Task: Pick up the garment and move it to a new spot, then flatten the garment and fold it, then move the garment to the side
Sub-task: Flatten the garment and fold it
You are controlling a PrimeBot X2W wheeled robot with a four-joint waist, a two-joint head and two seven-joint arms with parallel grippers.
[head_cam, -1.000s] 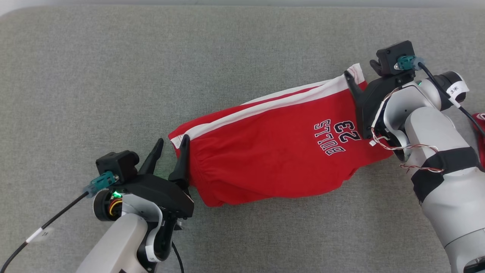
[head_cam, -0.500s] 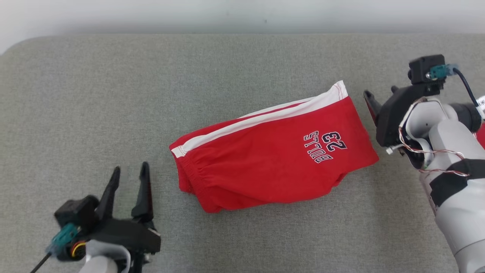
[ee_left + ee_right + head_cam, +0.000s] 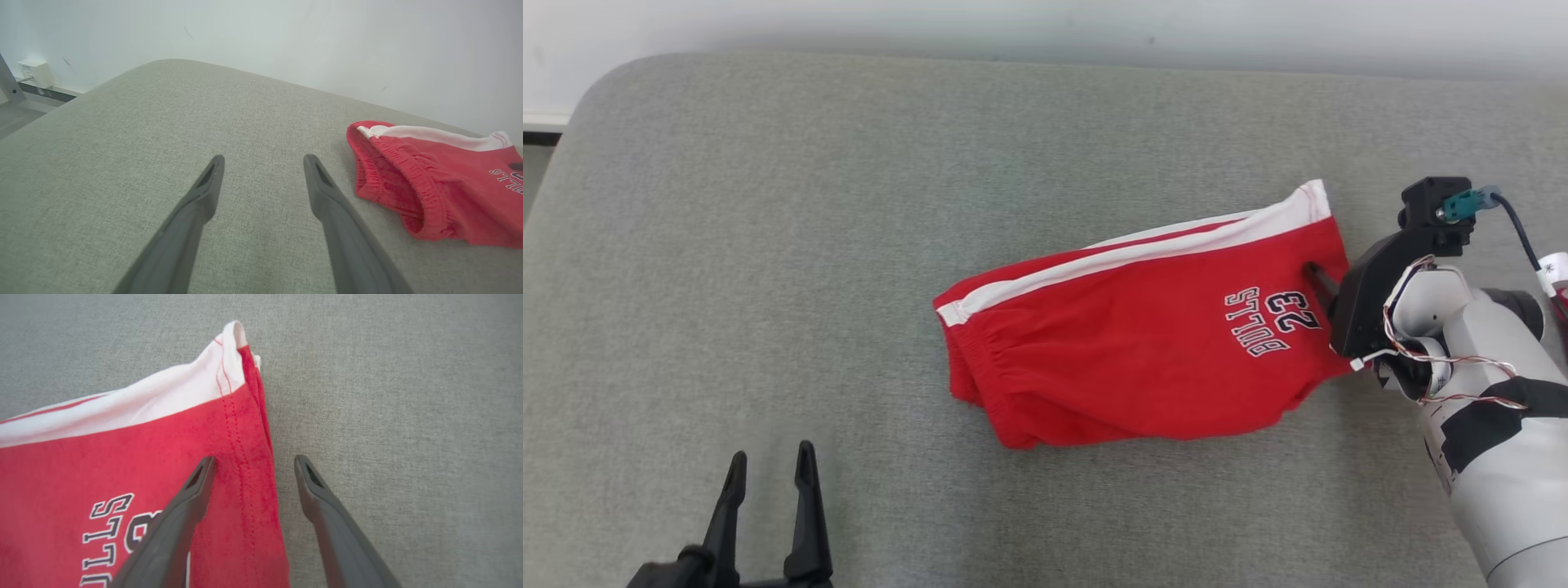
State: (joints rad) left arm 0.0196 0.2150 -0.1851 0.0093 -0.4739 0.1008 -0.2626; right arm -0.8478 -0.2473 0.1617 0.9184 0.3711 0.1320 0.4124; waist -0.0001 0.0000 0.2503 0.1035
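Backed the left gripper point(image 3: 772, 453) off the waistband point(image 3: 408, 179) since a second ago; now well clear of the shorts point(image 3: 1143, 351), low at the left of head view. Took the right gripper point(image 3: 255, 459) off the white-striped hem corner and reset it lower along the hem point(image 3: 249, 477). Head camera shifted too, so no call on whether the shorts themselves moved.

Left fingers point(image 3: 204, 196): spread wide, released, nothing between, over bare grey fabric surface point(image 3: 768, 245).

Right fingers point(image 3: 184, 506): spread wide, released, straddling the hem edge. One over red cloth just beside the "BULLS 23" print point(image 3: 1270, 318), the other over bare surface. Cannot tell whether touching the cloth.

Shorts: red basketball pair, lying right of centre on the surface, slanted. Waistband toward the robot's left, hem toward its right, white side stripe point(image 3: 1143, 245) along the far edge.

Beyond the far edge: pale wall point(image 3: 286, 32), small white box point(image 3: 34, 73) at its base.
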